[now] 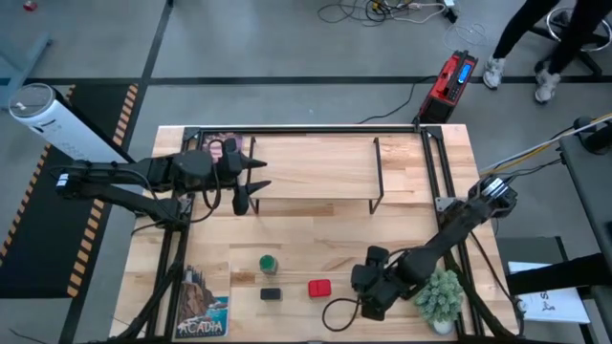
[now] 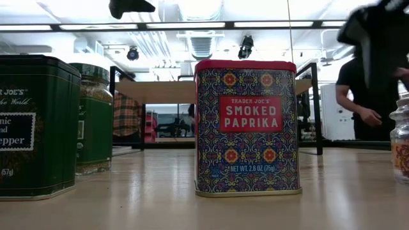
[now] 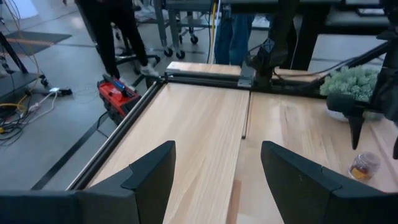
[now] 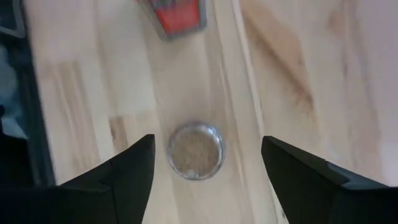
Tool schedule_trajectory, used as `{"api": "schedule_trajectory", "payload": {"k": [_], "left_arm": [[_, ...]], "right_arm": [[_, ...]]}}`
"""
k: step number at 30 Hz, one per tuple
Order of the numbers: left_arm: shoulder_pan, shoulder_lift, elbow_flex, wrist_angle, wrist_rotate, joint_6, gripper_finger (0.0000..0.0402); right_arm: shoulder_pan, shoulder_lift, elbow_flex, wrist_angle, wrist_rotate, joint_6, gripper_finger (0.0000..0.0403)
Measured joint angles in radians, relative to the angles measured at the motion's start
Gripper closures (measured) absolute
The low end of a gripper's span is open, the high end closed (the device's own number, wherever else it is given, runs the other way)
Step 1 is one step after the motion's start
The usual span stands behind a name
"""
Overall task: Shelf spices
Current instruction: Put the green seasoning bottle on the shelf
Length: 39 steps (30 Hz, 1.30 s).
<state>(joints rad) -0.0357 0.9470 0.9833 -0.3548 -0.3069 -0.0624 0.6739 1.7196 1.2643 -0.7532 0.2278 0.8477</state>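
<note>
R gripper point(image 4: 205, 168) hangs over the tiny round grey-brown jar point(image 4: 195, 150) nr the table's point(image 1: 316, 220) front edge, jaws wide astride it, holding nothing, prob. lined up to grasp. L gripper point(image 1: 251, 186) waits open, empty, at the light-wood shelf point(image 1: 316, 177).

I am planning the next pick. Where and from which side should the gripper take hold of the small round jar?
Grip the small round jar across its round side wall, coming straight down from above. It stands upright on the table, top facing up, and the open right gripper already hangs over it, a finger on each side. The red tin stands apart.
</note>
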Motion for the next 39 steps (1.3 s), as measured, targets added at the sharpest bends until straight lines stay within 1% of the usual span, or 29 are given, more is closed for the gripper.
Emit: {"api": "schedule_trajectory", "payload": {"k": [6,11,19,24,25,29,34,36,39], "left_arm": [[-0.003,0.0,0.0,0.065,0.002,0.001,0.0176],[-0.006,0.002,0.0,0.079,0.012,0.001,0.0176],[-0.014,0.034,0.0,0.138,0.043,0.029,0.0176],[-0.038,0.061,-0.002,0.222,0.109,0.071,0.0176],[-0.049,0.066,-0.002,0.247,0.119,0.074,0.0176],[-0.112,0.066,-0.003,0.252,0.142,0.076,0.0176],[-0.228,0.067,-0.01,0.159,0.141,0.075,0.0176],[-0.271,0.067,-0.01,0.132,0.131,0.051,0.0176],[-0.326,0.082,-0.01,0.085,0.127,-0.026,0.0176]], "right_arm": [[0.0,-0.089,0.018,0.011,0.119,-0.042,0.0142],[0.006,-0.186,0.018,0.079,0.202,-0.129,0.0151],[0.017,-0.305,0.007,0.225,0.283,-0.384,0.0166],[0.02,-0.344,-0.028,0.31,0.326,-0.519,0.0178],[0.02,-0.351,-0.04,0.328,0.327,-0.532,0.018],[0.022,-0.355,-0.08,0.369,0.334,-0.544,0.0188],[0.028,-0.35,-0.174,0.438,0.342,-0.499,0.0188],[0.029,-0.349,-0.225,0.499,0.362,-0.495,0.0185],[0.028,-0.349,-0.303,0.625,0.378,-0.494,0.018]]}}
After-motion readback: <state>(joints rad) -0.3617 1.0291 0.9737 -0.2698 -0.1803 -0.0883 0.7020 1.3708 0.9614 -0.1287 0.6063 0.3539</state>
